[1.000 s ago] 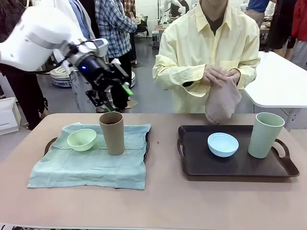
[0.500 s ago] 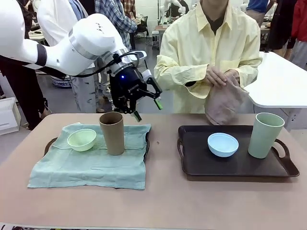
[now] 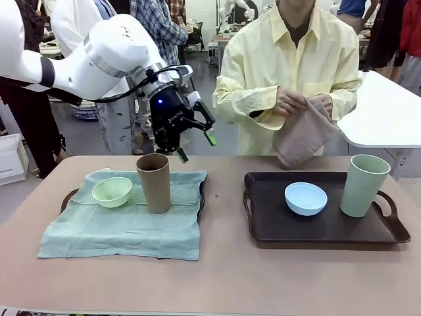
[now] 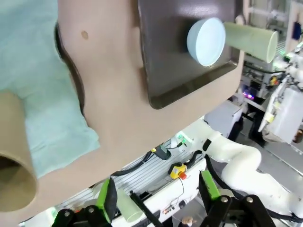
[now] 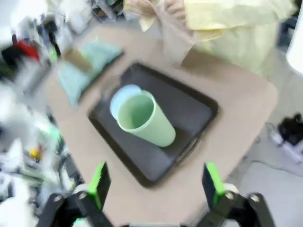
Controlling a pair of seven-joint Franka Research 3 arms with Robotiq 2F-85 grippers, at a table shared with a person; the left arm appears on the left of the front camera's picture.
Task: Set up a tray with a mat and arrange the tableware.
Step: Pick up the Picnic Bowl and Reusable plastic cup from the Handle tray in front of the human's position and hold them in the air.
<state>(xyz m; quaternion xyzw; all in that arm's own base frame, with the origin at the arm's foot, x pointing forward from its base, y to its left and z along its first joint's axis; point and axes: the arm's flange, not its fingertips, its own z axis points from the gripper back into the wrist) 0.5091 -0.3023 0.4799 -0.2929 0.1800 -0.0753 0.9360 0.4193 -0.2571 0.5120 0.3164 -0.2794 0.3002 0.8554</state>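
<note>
Left pincer: apart, empty, above the table near the brown tumbler.
Right pincer: apart, empty, in the air off to the side of the dark tray.
Person: holds the pinkish mat.

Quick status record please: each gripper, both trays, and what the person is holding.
left gripper: open, empty, in the air behind the brown tumbler
right gripper: open, empty, up in the air to the side of the right tray
left tray: teal mat on it, carrying mint bowl and brown tumbler
right tray: no mat; blue bowl and sage tumbler on bare tray
person: hands hold a beige cloth beyond the right tray
</note>
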